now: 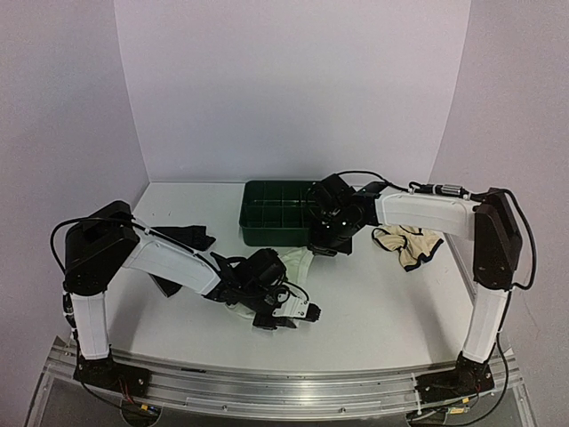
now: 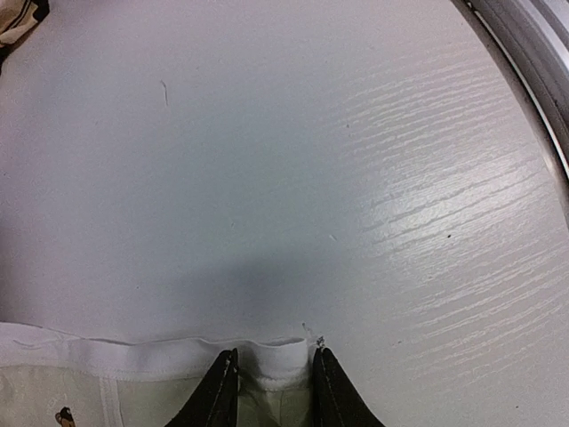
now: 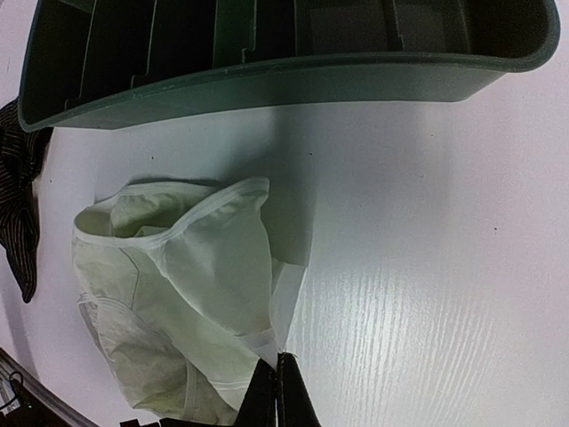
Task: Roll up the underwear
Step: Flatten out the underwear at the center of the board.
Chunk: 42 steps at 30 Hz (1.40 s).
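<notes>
A pale green underwear with a white waistband lies crumpled on the white table in front of the green tray. It fills the left of the right wrist view. My right gripper is shut on one corner of its waistband and holds that corner pulled up. My left gripper is at the garment's near edge. Its fingers close on a folded bit of white waistband, which lies flat on the table.
A dark green divided tray stands behind the underwear, close to the right gripper. A cream garment with black trim lies at the right. A dark striped garment lies at the left. Metal rail along the near edge.
</notes>
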Available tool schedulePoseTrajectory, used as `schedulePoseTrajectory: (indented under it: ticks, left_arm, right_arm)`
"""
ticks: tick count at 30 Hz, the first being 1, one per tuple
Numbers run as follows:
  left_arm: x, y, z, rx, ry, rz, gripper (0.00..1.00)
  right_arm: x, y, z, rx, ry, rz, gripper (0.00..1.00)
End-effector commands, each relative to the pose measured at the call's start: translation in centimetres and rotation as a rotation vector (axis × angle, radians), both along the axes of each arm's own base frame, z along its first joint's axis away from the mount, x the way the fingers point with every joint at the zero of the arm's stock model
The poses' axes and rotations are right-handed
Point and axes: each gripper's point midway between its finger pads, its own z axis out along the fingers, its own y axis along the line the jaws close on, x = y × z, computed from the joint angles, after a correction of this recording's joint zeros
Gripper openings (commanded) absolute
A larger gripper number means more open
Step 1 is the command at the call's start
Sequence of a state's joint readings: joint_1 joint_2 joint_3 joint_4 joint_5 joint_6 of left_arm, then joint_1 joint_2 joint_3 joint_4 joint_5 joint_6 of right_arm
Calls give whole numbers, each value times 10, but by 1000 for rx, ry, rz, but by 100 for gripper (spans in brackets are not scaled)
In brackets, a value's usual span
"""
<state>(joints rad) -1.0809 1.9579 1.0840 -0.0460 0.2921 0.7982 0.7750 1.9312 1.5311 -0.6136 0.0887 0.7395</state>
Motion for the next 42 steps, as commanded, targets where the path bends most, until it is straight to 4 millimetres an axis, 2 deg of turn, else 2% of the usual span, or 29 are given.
schedulePoseTrajectory:
  ticks: [1,6,7,10,12,15,18,20,24,28,31,33,36,38,42]
  left_arm:
    - [20,10,9,-15,-90,28,25]
    - [27,11,14,-43,-137,16,26]
    - [26,11,14,-45,-134,11,24]
    - [26,7,17,-59,-117,17,2]
    - [32,3,33,-88,-109,45,0]
    - [49,1,85,-157,3,116,0]
    - [66,10,164,-270,100,150,0]
    - [78,21,218,-367,64,165,0]
    - [94,46,308,-535,-21,195,0]
    - [107,71,379,-677,-89,242,0]
    - [112,89,417,-761,-146,260,0]
    - [114,100,430,-792,-178,257,0]
    - [118,110,433,-795,-208,254,0]
    - [118,115,424,-778,-227,243,0]
    - [119,127,399,-739,-239,231,0]
  right_arm:
    - [0,-9,28,6,-63,-1,0]
    - [-1,-8,30,10,-65,9,0]
    - [-1,-8,30,11,-64,9,0]
    - [-2,-9,31,14,-62,10,0]
    - [-4,-12,34,11,-67,11,0]
    - [-5,-20,48,0,-98,10,0]
    - [-4,-29,73,-8,-143,8,0]
    - [-3,-33,98,1,-190,9,0]
    - [7,-32,156,36,-301,23,0]
    - [23,-28,215,89,-414,21,0]
    - [35,-27,243,118,-471,14,0]
    - [44,-27,257,143,-496,6,0]
    - [56,-31,265,178,-496,-18,0]
    - [62,-34,260,206,-464,-40,0]
    - [62,-26,233,239,-366,-37,0]
